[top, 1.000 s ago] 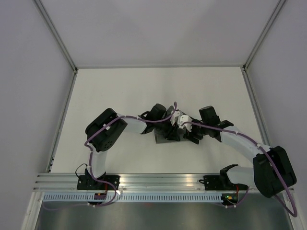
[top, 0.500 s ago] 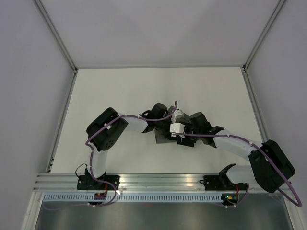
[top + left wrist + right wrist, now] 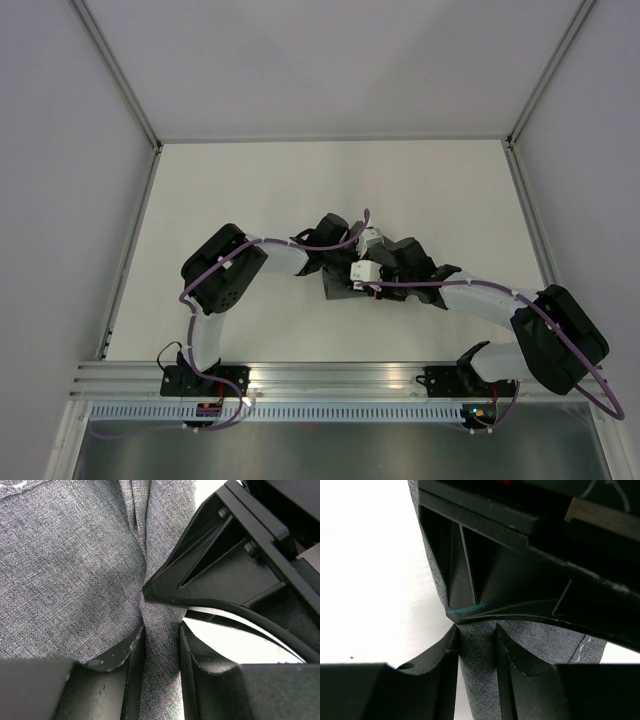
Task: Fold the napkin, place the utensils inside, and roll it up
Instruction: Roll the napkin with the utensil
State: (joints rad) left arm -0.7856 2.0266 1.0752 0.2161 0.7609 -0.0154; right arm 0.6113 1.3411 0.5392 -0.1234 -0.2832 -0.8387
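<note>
The dark grey napkin [image 3: 337,290] lies bunched at the table's middle, mostly covered by both grippers. My left gripper [image 3: 346,264] is shut on a raised fold of the napkin [image 3: 65,570]; the jaws [image 3: 161,645] pinch the cloth between them. My right gripper [image 3: 372,274] comes in from the right and is shut on another fold [image 3: 476,645] of the napkin [image 3: 540,640]. The two grippers sit tip to tip, almost touching; each shows as a black shape in the other's wrist view. The pale pink utensil is hidden.
The white table [image 3: 250,190] has grey walls on the left, back and right. An aluminium rail [image 3: 330,375] with both arm bases runs along the near edge. Purple cables [image 3: 300,245] loop along both arms.
My right arm has swung left and closed in on the left gripper, its wrist now over the napkin. The napkin looks more bunched. The left arm has barely moved.
</note>
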